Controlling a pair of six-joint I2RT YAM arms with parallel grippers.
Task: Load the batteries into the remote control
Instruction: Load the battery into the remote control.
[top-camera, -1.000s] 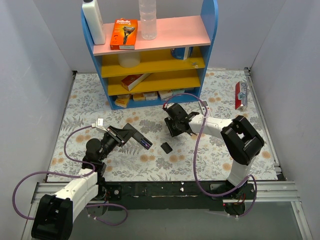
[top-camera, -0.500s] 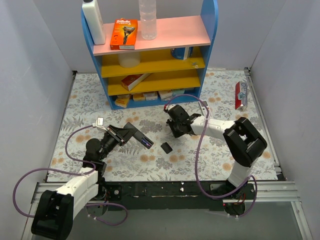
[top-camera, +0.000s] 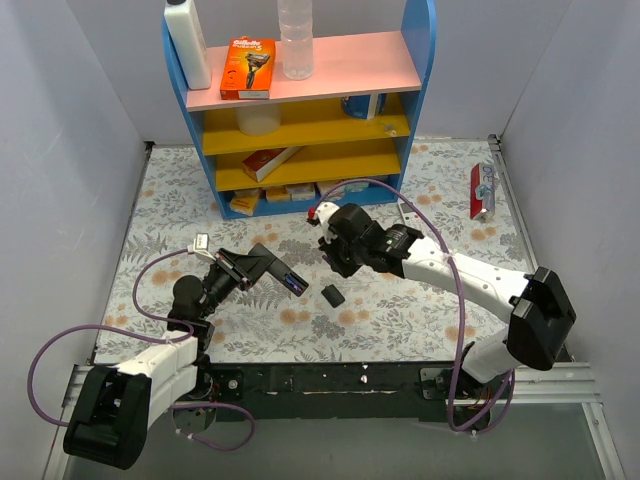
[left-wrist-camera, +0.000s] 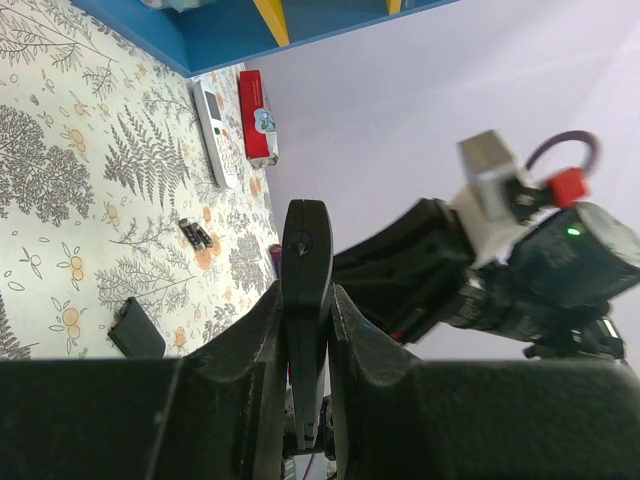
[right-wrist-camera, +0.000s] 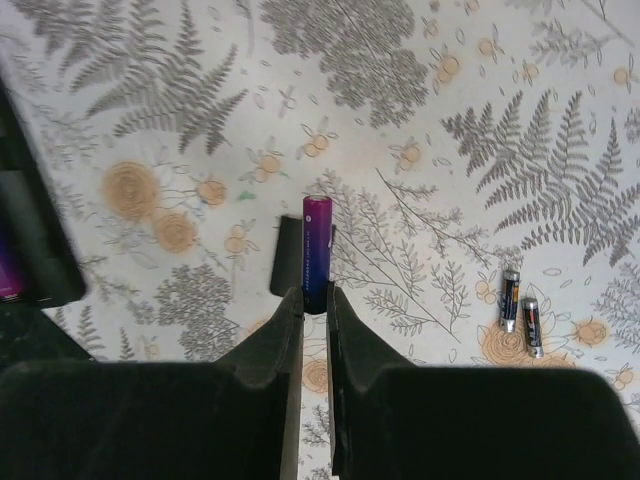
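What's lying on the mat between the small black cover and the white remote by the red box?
Two loose batteries lie there, side by side; the left wrist view shows it.

The bench (top-camera: 450, 180) wears a matt, smooth covering printed with grey ferns and orange flowers. The remote (left-wrist-camera: 305, 240) is black plastic with a faint sheen along its edge. The left gripper (left-wrist-camera: 305, 300) clamped on it is matt black plastic, slightly grainy. The battery (right-wrist-camera: 317, 230) pinched in the right gripper (right-wrist-camera: 313, 295) has a glossy purple-blue wrap. Two loose batteries (right-wrist-camera: 510, 298) to the right show dark wraps with silvery metal ends. The far shelf (top-camera: 340, 65) looks like smooth painted board in pink, yellow and blue.
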